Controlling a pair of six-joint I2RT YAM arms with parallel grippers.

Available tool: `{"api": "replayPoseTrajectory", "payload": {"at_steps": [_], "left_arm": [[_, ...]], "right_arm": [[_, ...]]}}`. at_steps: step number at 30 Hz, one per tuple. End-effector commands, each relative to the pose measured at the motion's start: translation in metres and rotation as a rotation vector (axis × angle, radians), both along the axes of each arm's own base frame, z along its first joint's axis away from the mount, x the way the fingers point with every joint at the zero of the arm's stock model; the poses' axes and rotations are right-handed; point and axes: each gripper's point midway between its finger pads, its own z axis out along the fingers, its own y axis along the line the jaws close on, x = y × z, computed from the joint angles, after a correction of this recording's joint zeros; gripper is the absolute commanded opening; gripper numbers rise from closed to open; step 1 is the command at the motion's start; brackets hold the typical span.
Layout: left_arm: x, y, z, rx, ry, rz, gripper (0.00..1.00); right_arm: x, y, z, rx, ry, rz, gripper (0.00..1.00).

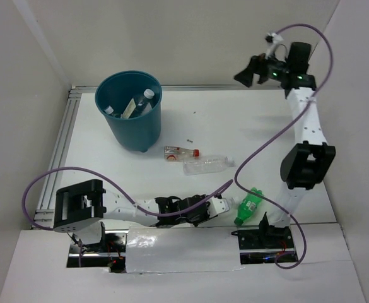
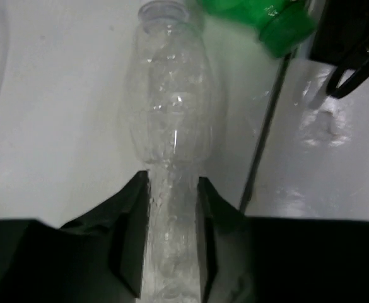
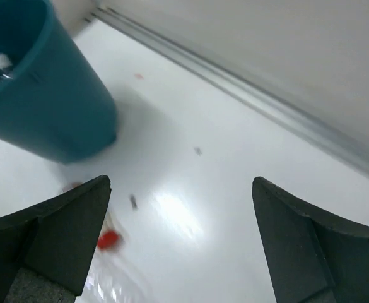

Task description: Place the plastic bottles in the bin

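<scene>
Clear plastic: a clear bottle [image 2: 171, 107] lies at the counter's [image 1: 234, 120] 6 o'clock edge, its waist clenched in the left claw [image 2: 171, 178]. A green bottle [image 1: 248, 206] lies just beside it at 3 o'clock. The right claw [image 3: 181, 183] hangs released, up at 1 o'clock. The teal bin [image 1: 134, 129] stands at 11 o'clock with binned bottles [image 1: 143, 101] inside. A red-capped bottle [image 1: 181, 153] and a second clear bottle [image 1: 208, 165] lie mid-counter.

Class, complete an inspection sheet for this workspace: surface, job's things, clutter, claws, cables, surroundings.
Surface: white table, glossy.
Job's things: teal bin upright, bottles inside; red-capped bottle, clear bottle and green bottle lying on the table.
Clutter: small specks.
Claws: left claw closed on the gripped clear bottle; right claw open, empty, raised.
Cables: left purple cable and right purple cable loop loosely.
Surroundings: white walls, metal rail.
</scene>
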Motion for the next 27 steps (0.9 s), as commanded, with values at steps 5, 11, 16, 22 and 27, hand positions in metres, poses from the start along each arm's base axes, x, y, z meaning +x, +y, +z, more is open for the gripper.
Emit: {"api": "replayPoseTrajectory", "payload": {"at_steps": [5,11,16,22,27], "left_arm": [[0.015,0.006,0.035,-0.034,-0.056,0.097,0.02],[0.078,0.037,0.167,-0.241,-0.201,0.301,0.0],[0.146,0.104,0.28,-0.448,-0.315,0.493,0.0],[0.229,0.209,0.351,-0.603,-0.493,0.838,0.0],[0.274,0.273,0.331,-0.538,-0.536,1.098,0.0]], "right_arm": [[-0.107,-0.081,-0.068,-0.163,0.192,-0.046,1.0],[-0.155,-0.107,-0.109,-0.18,0.24,-0.121,1.0],[-0.176,-0.104,-0.14,-0.192,0.249,-0.068,0.35],[-0.188,-0.082,-0.171,-0.254,0.265,0.024,0.34],[-0.2,-0.033,-0.186,-0.373,0.23,0.171,0.78]]}}
